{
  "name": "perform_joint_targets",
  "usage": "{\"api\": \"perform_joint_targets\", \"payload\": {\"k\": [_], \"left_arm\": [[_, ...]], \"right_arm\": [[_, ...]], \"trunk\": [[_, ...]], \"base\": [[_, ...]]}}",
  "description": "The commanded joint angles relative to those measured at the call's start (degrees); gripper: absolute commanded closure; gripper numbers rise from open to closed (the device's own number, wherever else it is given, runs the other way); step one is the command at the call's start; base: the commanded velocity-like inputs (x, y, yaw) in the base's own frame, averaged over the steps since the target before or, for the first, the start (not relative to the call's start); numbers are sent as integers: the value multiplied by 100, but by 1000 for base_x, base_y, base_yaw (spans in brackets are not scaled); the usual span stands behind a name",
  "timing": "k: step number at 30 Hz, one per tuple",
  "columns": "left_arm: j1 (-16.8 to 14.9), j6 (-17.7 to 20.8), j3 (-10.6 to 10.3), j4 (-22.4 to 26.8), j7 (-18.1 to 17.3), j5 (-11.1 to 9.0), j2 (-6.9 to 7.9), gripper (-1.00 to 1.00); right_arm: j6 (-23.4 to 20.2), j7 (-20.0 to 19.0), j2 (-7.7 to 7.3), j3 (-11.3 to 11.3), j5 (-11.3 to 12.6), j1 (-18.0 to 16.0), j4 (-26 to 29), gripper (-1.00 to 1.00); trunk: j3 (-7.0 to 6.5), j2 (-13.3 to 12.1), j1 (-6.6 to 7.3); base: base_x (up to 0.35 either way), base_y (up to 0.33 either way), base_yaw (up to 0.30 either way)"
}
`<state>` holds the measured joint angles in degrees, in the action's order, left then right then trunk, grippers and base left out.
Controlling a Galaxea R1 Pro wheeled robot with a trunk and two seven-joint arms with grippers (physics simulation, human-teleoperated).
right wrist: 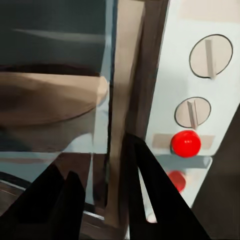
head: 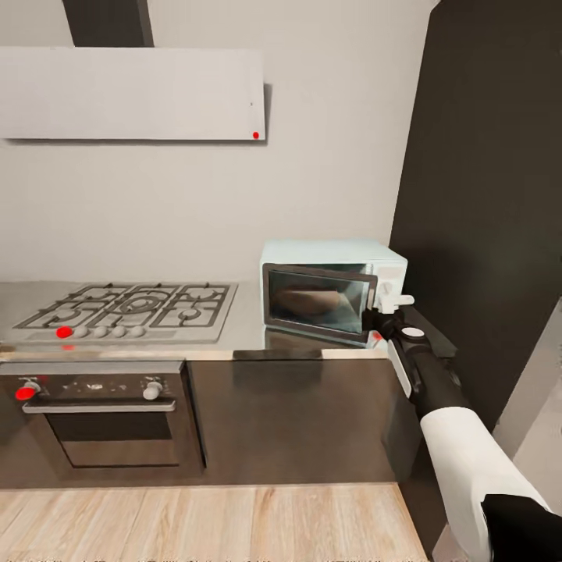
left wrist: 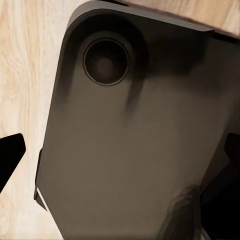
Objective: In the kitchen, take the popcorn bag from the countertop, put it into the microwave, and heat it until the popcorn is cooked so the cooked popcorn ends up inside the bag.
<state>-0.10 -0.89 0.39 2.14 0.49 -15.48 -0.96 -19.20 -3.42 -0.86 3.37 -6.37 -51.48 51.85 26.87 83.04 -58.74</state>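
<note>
Right gripper [right wrist: 102, 192] at mint-blue microwave's [head: 332, 254] dark door.

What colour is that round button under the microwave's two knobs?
Bright red. The button on the microwave shows best in the right wrist view.

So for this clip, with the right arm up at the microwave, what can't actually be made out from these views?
- Popcorn bag: a blurred tan shape behind the microwave's dark glass door; contents hidden.
- Door latch: exactly how far the door is open, head view too small.
- Right gripper: fingers cut off by the wrist view's edge; contact with the door unclear.
- Left gripper: fingers at the frame's edges, over the robot's dark base.
- Knob settings: unreadable.
</note>
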Motion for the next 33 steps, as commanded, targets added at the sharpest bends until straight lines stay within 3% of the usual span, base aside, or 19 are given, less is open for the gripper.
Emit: {"api": "perform_joint_targets", "payload": {"k": [1, 6, 13, 14, 22, 29, 30, 32, 33], "left_arm": [[1, -8, 1, 5, 4, -25, -1, -100], [1, -11, 3, 6, 4, -25, -1, -100], [1, -8, 5, 5, 4, -25, -1, -100], [1, -8, 5, 5, 4, -25, -1, -100], [1, -8, 5, 5, 4, -25, -1, -100], [1, -8, 5, 5, 8, -25, -1, -100], [1, -8, 5, 5, 10, -25, -1, -100], [1, -8, 5, 13, 4, -25, -4, -100], [1, -8, 2, 14, 4, -25, -6, -100]], "right_arm": [[-26, 232, -2, 59, -154, -3, 9, 100], [-27, 228, 1, 59, -161, -5, 9, 100], [-32, 220, 7, 59, -161, -6, 9, 100], [-32, 220, 7, 59, -157, -6, 9, -100], [-116, 159, 1, 59, -152, 25, 15, -100], [-109, 149, -70, 57, -186, 607, 5, -100], [-114, 149, -178, 58, -178, 619, 1, -100], [-119, 149, -544, 65, -140, 630, -62, -100], [-119, 152, -583, 67, -150, 631, -66, -100]], "trunk": [[6, 4, 2], [6, 4, 2], [6, 4, 2], [6, 4, 2], [6, 4, 2], [6, 4, 2], [6, 4, 2], [6, 4, 2], [6, 4, 2]], "base": [[-58, 0, 0], [-45, 0, 0], [-298, 0, 0], [-202, 0, 0], [-22, 0, 0], [0, 0, 0], [0, 0, 0], [0, 0, 0], [169, 0, 0]]}}
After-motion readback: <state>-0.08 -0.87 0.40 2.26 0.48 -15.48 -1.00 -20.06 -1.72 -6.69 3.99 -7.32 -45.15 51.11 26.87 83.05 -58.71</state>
